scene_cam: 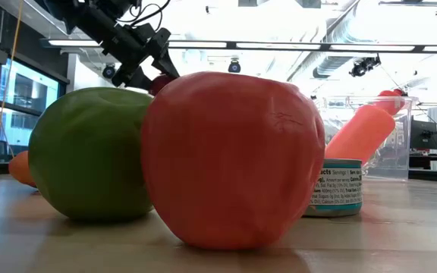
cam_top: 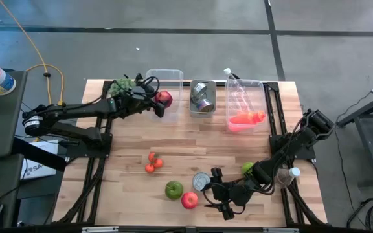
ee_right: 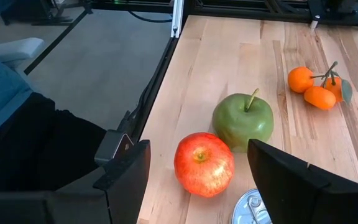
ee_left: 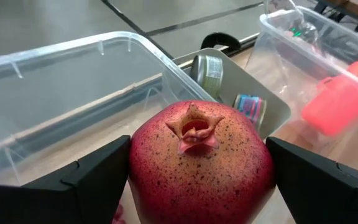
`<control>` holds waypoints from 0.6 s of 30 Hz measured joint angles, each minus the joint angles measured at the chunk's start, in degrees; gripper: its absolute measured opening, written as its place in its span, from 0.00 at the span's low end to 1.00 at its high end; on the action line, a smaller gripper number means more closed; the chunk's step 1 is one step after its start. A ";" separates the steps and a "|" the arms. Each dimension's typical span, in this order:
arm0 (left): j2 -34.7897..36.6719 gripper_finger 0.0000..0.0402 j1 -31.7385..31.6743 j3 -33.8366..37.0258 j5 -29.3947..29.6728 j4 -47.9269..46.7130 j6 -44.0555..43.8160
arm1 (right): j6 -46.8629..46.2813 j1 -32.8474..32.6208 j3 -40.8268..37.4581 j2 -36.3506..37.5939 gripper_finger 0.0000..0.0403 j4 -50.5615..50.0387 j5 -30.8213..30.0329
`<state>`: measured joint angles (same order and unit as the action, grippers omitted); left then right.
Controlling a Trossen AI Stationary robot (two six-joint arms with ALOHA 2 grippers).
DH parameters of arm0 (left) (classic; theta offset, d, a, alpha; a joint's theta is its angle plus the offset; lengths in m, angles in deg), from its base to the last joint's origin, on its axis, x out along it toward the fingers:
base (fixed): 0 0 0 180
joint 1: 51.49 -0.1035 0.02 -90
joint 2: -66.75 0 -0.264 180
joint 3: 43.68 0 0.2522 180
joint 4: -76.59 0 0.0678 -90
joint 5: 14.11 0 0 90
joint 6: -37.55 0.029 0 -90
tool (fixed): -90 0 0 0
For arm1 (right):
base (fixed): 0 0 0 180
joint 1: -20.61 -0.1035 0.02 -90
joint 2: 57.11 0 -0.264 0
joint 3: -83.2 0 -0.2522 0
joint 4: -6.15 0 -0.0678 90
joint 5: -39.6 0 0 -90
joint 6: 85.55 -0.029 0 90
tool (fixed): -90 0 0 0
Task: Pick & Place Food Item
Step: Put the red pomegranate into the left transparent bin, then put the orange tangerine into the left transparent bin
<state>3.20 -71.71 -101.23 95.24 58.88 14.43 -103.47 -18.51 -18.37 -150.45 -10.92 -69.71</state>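
**Desk:** Where's the food item right now?

**Me:** I have the pomegranate (ee_left: pixel 201 163) clamped between the left gripper (cam_top: pixel 159 103) fingers (ee_left: pixel 89 180), one on each flank, crown facing the wrist camera. From overhead it sits at about 11 o'clock on the counter (cam_top: pixel 128 168), at the near rim of the clear bin (cam_top: pixel 165 79). I can't tell whether it is over the rim or just short of it.

**Desk:** Neighbours of that bin?

**Me:** At 12 o'clock, a grey tray (cam_top: pixel 203 97) with cans in it. At 1 o'clock, a second clear bin (cam_top: pixel 245 103) holding an orange-red bottle (cam_top: pixel 246 118) and a clear one.

**Desk:** Right arm?

**Me:** Low at 5 o'clock. Right gripper (cam_top: pixel 220 199) is spread and gripping nothing; through its wrist camera I see the red apple (ee_right: pixel 204 163) on the counter between the fingers' line of sight, the green apple (ee_right: pixel 243 120) touching or just beside it farther on, and the rim of a can (cam_top: pixel 201 181) near the gripper.

**Desk:** Anything else loose?

**Me:** Small oranges (cam_top: pixel 153 162) with a leaf near centre, toward 7 o'clock. A lime-green fruit (cam_top: pixel 247 168) at 4 o'clock beside the right arm. In the table-level view the two apples fill the frame, can behind them.
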 joint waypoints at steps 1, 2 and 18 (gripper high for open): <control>0.00 0.87 0.19 0.00 0.35 -0.10 1.03 | -0.02 -0.02 0.00 0.00 0.64 0.00 0.01; 0.00 0.87 0.42 0.00 0.36 -0.09 2.40 | 0.00 0.00 0.00 0.00 0.64 0.00 0.01; 0.36 1.00 5.18 0.00 9.80 1.65 9.19 | -0.52 -0.01 0.00 0.00 0.64 -0.46 0.01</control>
<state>3.56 -66.53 -101.23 105.04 60.53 23.62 -103.98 -18.52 -18.37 -150.45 -11.38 -69.71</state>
